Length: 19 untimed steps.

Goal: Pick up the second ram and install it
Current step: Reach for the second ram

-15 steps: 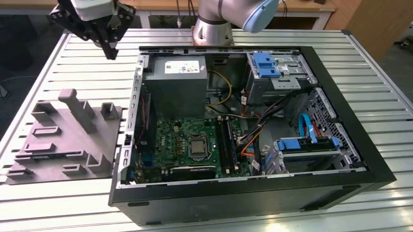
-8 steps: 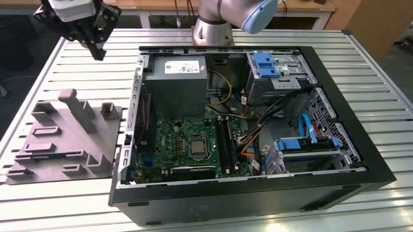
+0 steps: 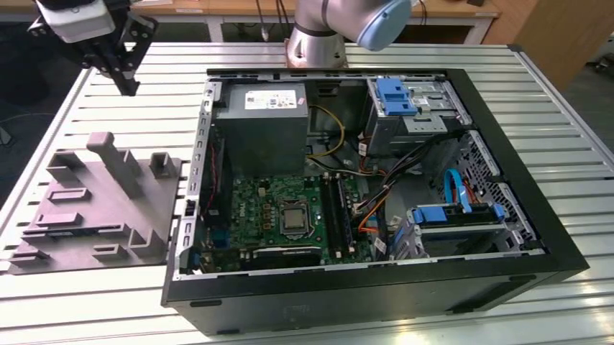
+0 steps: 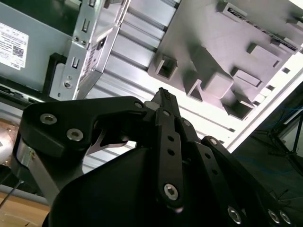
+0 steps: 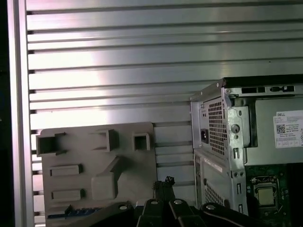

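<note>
Hovering near the tray (image 3: 67,215), our gripper's (image 3: 126,86) closed, empty — we're pre-pickup; grabbing the ram (image 5: 71,213) needs it opened.

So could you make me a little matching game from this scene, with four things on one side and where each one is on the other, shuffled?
Things
1. tool
2. grey tray
3. grey box with a white label
4. blue bracket

Places
A. lying on the table, outside the computer case, at the exterior view's left
B. hanging in the air above the table
C. inside the case, back corner at the exterior view's right
D. inside the case, back corner at the exterior view's left

Pairs: 1-B, 2-A, 3-D, 4-C
</note>
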Motion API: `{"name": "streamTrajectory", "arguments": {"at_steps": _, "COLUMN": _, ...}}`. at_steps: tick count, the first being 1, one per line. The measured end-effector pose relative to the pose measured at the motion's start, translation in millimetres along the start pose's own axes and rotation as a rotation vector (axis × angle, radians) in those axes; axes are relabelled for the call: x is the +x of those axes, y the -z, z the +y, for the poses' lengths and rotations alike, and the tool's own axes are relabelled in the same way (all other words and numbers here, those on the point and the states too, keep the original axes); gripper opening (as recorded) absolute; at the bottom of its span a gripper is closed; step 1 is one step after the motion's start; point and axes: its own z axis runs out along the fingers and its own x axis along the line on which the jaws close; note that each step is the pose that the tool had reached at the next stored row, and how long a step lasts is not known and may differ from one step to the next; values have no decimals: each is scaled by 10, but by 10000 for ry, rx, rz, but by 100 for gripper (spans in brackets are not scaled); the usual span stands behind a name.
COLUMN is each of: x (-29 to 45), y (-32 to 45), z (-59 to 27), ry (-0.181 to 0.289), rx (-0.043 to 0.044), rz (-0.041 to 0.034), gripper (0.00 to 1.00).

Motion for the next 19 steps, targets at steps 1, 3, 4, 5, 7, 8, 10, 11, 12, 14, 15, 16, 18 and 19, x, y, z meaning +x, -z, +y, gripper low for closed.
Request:
{"name": "streamTrajectory", "arguments": {"at_steps": 1, "x": 27, "y": -15, "z": -8, "ry": 0, "rx": -1, "rz": 0, "gripper": 10}}
{"name": "streamTrajectory", "arguments": {"at_steps": 3, "x": 84, "y": -43, "z": -24, "ry": 1, "rx": -1, "rz": 0, "gripper": 10}}
{"name": "streamTrajectory", "arguments": {"at_steps": 4, "x": 113, "y": -55, "z": -33, "ry": 1, "rx": 0, "rz": 0, "gripper": 10}}
{"name": "streamTrajectory", "arguments": {"at_steps": 5, "x": 143, "y": -68, "z": -42, "ry": 0, "rx": -1, "rz": 0, "gripper": 10}}
{"name": "streamTrajectory", "arguments": {"at_steps": 7, "x": 200, "y": -94, "z": -60, "ry": 0, "rx": -1, "rz": 0, "gripper": 10}}
{"name": "streamTrajectory", "arguments": {"at_steps": 8, "x": 228, "y": -107, "z": -69, "ry": 1, "rx": -1, "rz": 0, "gripper": 10}}
{"name": "streamTrajectory", "arguments": {"at_steps": 10, "x": 293, "y": -129, "z": -88, "ry": 0, "rx": -1, "rz": 0, "gripper": 10}}
{"name": "streamTrajectory", "arguments": {"at_steps": 11, "x": 326, "y": -136, "z": -97, "ry": 1, "rx": -1, "rz": 0, "gripper": 10}}
{"name": "streamTrajectory", "arguments": {"at_steps": 12, "x": 359, "y": -143, "z": -108, "ry": 1, "rx": -1, "rz": -1, "gripper": 10}}
{"name": "streamTrajectory", "arguments": {"at_steps": 14, "x": 427, "y": -151, "z": -130, "ry": 1, "rx": 0, "rz": 0, "gripper": 10}}
{"name": "streamTrajectory", "arguments": {"at_steps": 15, "x": 461, "y": -156, "z": -142, "ry": 2, "rx": -1, "rz": 0, "gripper": 10}}
{"name": "streamTrajectory", "arguments": {"at_steps": 16, "x": 498, "y": -161, "z": -156, "ry": 3, "rx": -1, "rz": 0, "gripper": 10}}
{"name": "streamTrajectory", "arguments": {"at_steps": 18, "x": 563, "y": -169, "z": -184, "ry": 2, "rx": -1, "rz": 0, "gripper": 10}}
{"name": "streamTrajectory", "arguments": {"at_steps": 19, "x": 592, "y": -175, "z": -200, "ry": 2, "rx": -1, "rz": -1, "gripper": 10}}
